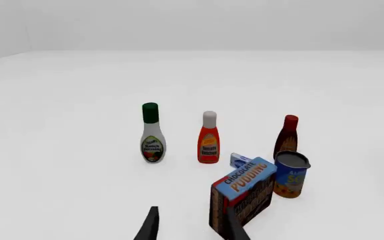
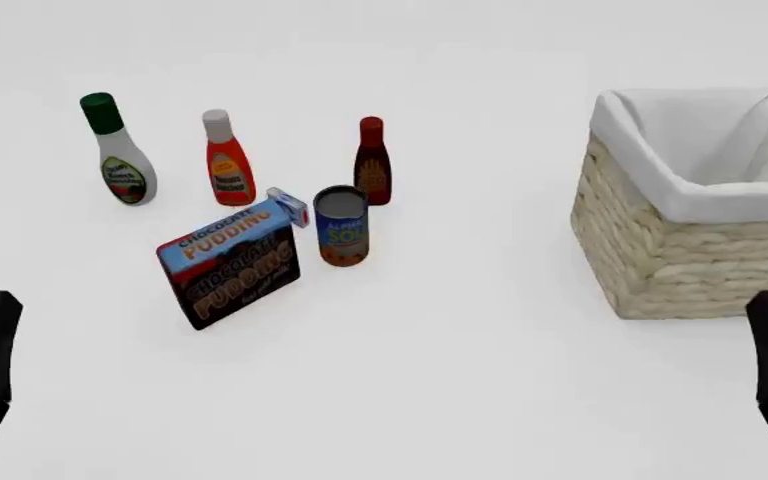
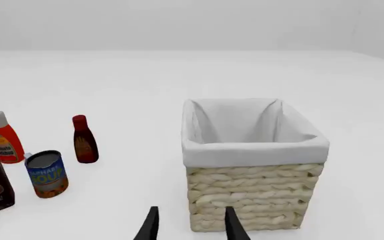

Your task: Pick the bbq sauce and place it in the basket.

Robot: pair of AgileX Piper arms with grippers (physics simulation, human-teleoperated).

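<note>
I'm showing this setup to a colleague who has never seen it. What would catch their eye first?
Probably the large wicker basket with its white lining, standing alone on the right of the white table. Next, the colourful cluster on the left: three upright bottles in a row, the dark bbq sauce rightmost, with a soup can and a chocolate pudding box in front.

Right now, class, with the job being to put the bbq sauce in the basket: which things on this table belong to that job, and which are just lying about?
Belongs to the job:
- bbq sauce
- basket

Just lying about:
- white bottle with green cap
- orange-red bottle with white cap
- soup can
- chocolate pudding box
</note>
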